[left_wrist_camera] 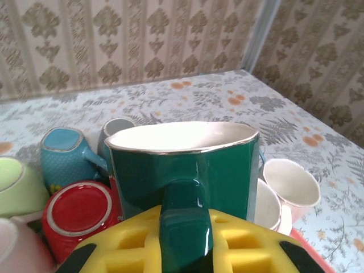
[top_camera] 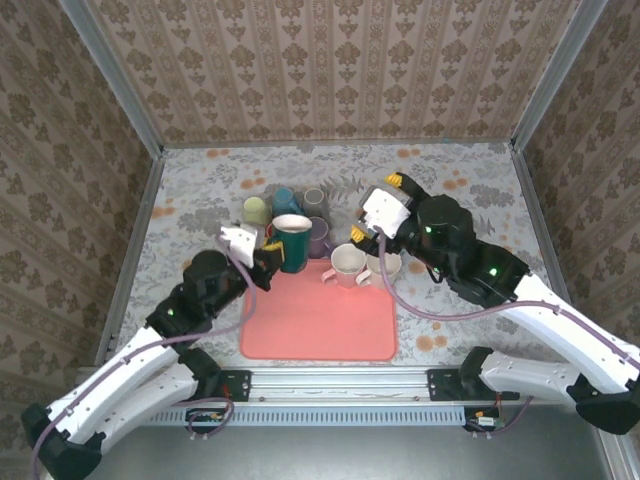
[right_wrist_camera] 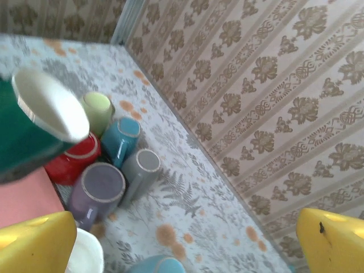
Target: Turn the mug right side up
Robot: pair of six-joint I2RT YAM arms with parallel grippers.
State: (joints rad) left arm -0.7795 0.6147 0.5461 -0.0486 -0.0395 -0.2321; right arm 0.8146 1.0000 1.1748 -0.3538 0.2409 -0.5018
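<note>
Top external view, left side first. Finds the left claw (top_camera: 270, 258) at 10 o'clock from the pink tray (top_camera: 318, 325), pinched nearly shut on the handle of the green mug (top_camera: 292, 243). Puts that mug upright, white mouth up, over the tray's 11 o'clock corner; its base is well clear of the tray. Places a cluster of cups on the counter (top_camera: 190, 190) just past it: light green cup (top_camera: 256, 210) at 11 o'clock from the green mug, blue cup (top_camera: 284, 199) at 12, grey cup (top_camera: 314, 198) at 1, purple cup (top_camera: 319, 238) just beside at 3, a sliver of red cup (top_camera: 269, 231) at 9. Moving right, sets a pink cup (top_camera: 348, 263) and a cream cup (top_camera: 384, 266) side by side at the tray's 1 o'clock edge, mouths showing. Ends with the right claw (top_camera: 376, 208) at 12 o'clock from those two, spread fully wide and gripping nothing.

Left wrist view: shows the left claw's fingers (left_wrist_camera: 114, 244) low at 6 o'clock, closed on the green handle, mug rim level above them, red cup at 8 o'clock, blue cup at 9.

Right wrist view: catches the green mug at 9 o'clock, the right claw's fingers (right_wrist_camera: 34, 244) at 7 and 5 o'clock, far apart, nothing between.
</note>
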